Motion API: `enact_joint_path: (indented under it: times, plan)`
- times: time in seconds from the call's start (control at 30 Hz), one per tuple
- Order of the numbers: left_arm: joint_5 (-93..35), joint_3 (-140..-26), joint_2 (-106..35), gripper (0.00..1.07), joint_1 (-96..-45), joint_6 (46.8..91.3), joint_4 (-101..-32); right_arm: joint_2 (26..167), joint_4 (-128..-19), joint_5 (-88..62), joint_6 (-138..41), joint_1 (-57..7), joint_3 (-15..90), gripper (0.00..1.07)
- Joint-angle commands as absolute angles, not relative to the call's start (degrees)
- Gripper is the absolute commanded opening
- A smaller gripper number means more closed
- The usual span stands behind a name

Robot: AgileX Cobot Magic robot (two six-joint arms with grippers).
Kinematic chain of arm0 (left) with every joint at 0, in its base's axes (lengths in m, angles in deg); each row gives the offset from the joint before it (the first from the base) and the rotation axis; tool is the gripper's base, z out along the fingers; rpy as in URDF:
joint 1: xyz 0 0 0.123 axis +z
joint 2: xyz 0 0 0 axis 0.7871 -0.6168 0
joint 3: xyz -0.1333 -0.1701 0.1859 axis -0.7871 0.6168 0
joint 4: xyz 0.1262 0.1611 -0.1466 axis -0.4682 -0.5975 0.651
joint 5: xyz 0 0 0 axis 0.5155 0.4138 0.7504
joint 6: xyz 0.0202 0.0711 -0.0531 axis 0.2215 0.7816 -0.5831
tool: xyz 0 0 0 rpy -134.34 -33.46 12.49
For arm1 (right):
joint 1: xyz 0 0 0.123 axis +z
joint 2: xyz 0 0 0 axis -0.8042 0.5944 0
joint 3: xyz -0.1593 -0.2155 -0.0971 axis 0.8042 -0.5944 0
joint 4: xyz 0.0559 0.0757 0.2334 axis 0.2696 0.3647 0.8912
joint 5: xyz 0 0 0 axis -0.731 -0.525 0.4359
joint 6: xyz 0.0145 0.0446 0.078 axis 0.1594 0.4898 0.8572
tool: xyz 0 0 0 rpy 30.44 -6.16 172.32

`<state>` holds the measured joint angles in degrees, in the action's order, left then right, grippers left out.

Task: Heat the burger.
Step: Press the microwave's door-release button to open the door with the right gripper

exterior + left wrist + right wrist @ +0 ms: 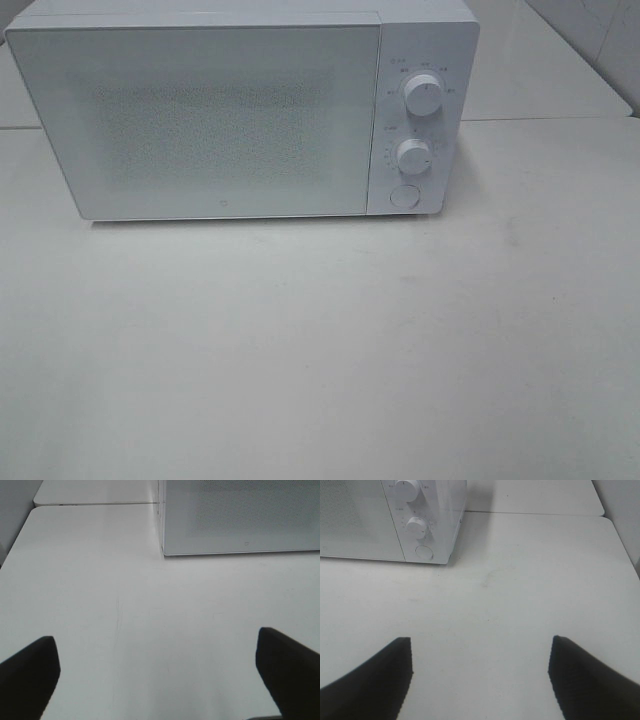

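Microwave, white, boxy, with a speckled glass door [200, 115], sits at the far side of a plain white tabletop [320, 350], door closed. No burger visible in any view; it may be inside behind the frosted door, cannot tell. Empty left gripper [155, 647] hovers over the near-left table, jaws spread fully wide. Empty right gripper [480, 645] hovers over the near-right table, jaws wide too. Neither shows in the high view.

Risks, as judged:
- If the burger is not inside, starting the heat runs an empty oven.
- The round white push button [404, 196] low on the right panel is small. An off-centre poke could slide off or shove the oven backward.
- The upper white dial knob [427, 95] and lower white dial knob [413, 156] look smooth and narrow. Wide jaws could close off-axis, slip, or overturn the setting.
- The door swinging out could strike an arm waiting in front.
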<state>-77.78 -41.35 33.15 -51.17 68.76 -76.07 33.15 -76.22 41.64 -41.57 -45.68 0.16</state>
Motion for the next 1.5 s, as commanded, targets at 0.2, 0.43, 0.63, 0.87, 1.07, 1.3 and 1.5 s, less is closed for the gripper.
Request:
enact_joint_path:
  times: [0.2, 0.43, 0.63, 0.87, 1.07, 1.3, 1.5]
  plan:
    - [-77.7, -41.2, 34.4, 1.0, -51.0, 68.8, -76.1, 44.0, -75.9, 28.7, -42.1, -46.0, 0.7, 0.76]
    - [-77.7, -41.2, 34.4, 1.0, -51.0, 68.8, -76.1, 53.7, -75.2, 18.3, -42.1, -46.0, 0.7, 0.76]
    - [-77.7, -41.2, 34.4, 1.0, -51.0, 68.8, -76.1, 61.7, -75.2, 10.5, -42.1, -46.0, 0.7, 0.76]
    - [-77.7, -41.2, 34.4, 1.0, -51.0, 68.8, -76.1, 68.8, -75.2, 3.1, -41.0, -46.0, 0.7, 0.76]
    - [-77.7, -41.2, 34.4, 1.0, -51.0, 68.8, -76.1, 77.0, -75.2, -6.7, -40.4, -46.0, 0.7, 0.76]
    - [-77.7, -41.2, 34.4, 1.0, -51.0, 68.8, -76.1, 85.6, -75.2, -22.4, -39.2, -46.0, -0.9, 0.76]
    - [-77.7, -41.2, 34.4, 1.0, -51.0, 68.8, -76.1, 90.3, -74.0, -35.9, -39.7, -46.0, -5.3, 0.76]
